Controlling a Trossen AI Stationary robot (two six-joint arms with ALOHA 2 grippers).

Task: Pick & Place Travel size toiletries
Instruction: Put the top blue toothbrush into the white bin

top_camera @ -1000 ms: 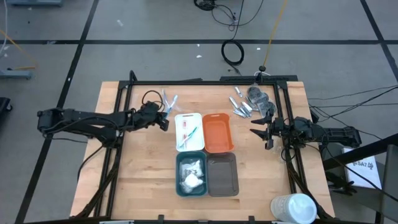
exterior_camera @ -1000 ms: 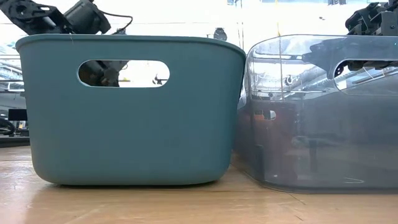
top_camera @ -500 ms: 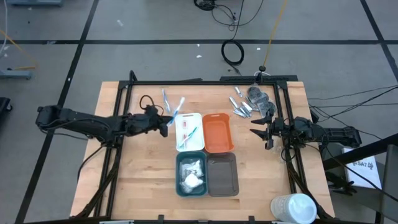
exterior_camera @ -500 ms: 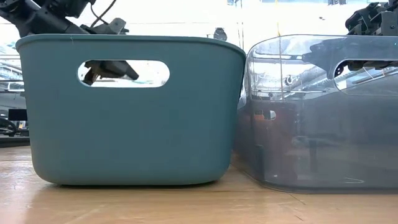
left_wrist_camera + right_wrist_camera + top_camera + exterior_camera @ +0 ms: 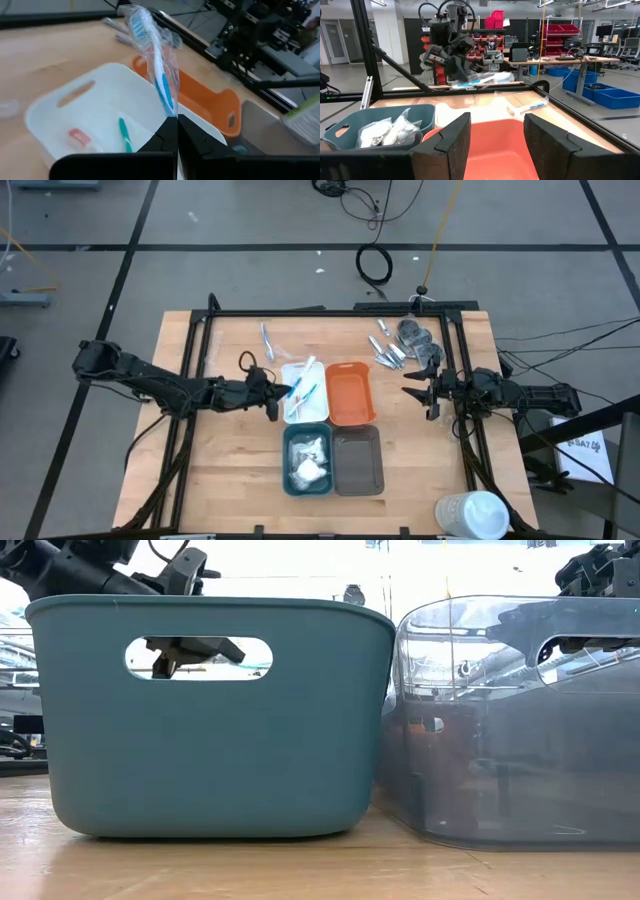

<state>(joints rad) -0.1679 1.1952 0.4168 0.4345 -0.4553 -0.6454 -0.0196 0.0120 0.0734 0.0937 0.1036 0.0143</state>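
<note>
The left end effector (image 5: pixel 277 393), pinching a blue wrapped toothbrush (image 5: pixel 303 373), hovers at the white tray's (image 5: pixel 322 418) left rim in the high view; the right end effector (image 5: pixel 420 393) waits spread near the bench's right edge. In the left wrist view, the toothbrush's (image 5: pixel 160 80) long axis runs forward from the fingertips (image 5: pixel 162 137) over the white tray (image 5: pixel 60 120).

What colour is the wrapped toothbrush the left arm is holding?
Blue and white toothbrush in clear wrap, shown best in the left wrist view.
</note>
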